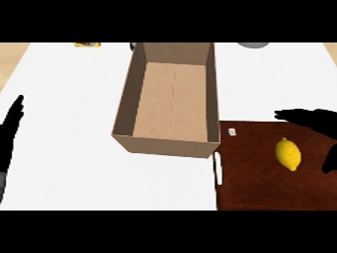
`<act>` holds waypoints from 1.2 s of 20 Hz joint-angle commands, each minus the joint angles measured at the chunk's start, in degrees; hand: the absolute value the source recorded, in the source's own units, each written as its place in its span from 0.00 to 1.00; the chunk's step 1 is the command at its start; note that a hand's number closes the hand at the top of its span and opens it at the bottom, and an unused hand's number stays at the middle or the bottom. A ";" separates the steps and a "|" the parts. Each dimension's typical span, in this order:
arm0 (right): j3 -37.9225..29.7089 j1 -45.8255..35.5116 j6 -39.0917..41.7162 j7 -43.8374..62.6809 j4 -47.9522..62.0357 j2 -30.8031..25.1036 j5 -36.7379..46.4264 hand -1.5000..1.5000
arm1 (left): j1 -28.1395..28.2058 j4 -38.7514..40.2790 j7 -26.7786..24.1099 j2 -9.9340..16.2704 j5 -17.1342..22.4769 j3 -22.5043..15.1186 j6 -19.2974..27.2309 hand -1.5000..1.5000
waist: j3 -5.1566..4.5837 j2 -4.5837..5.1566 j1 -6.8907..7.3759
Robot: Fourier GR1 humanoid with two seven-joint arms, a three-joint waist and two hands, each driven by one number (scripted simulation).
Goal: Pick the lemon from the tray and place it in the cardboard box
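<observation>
right hand (330,129) hovered w/ fingers spread, holding nothing, beside the lemon (287,153) on the tray (251,183) (pre-grasp imo). next it needed to close round it, then go to the cardboard box (172,104).

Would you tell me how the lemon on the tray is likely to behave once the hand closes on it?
The lemon is oval with a smooth skin, so it may roll or slip sideways if nudged on the flat tray. It looks firm and small beside the right hand, so probably rigid and light.

Yellow lemon (287,154) lying lengthwise on dark wooden tray (251,192), lower right; open, empty cardboard box (171,99) sitting upright at centre.
</observation>
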 commanded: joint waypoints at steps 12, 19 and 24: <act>-4.43 5.86 5.89 -3.55 -9.04 0.80 3.42 0.00 | 4.79 -4.89 1.03 -3.68 -5.38 4.66 -2.57 0.50 | -0.03 -0.23 -0.50; -4.43 11.63 5.54 -1.68 -16.79 2.03 4.26 0.00 | -1.51 3.15 -1.22 -4.68 -5.82 8.01 -6.50 0.50 | -0.05 -0.10 -0.86; -3.79 12.60 6.53 4.47 -18.49 2.16 8.18 0.00 | 0.67 -2.21 1.50 -4.42 -7.83 8.58 -6.24 0.50 | -0.03 -0.12 -0.57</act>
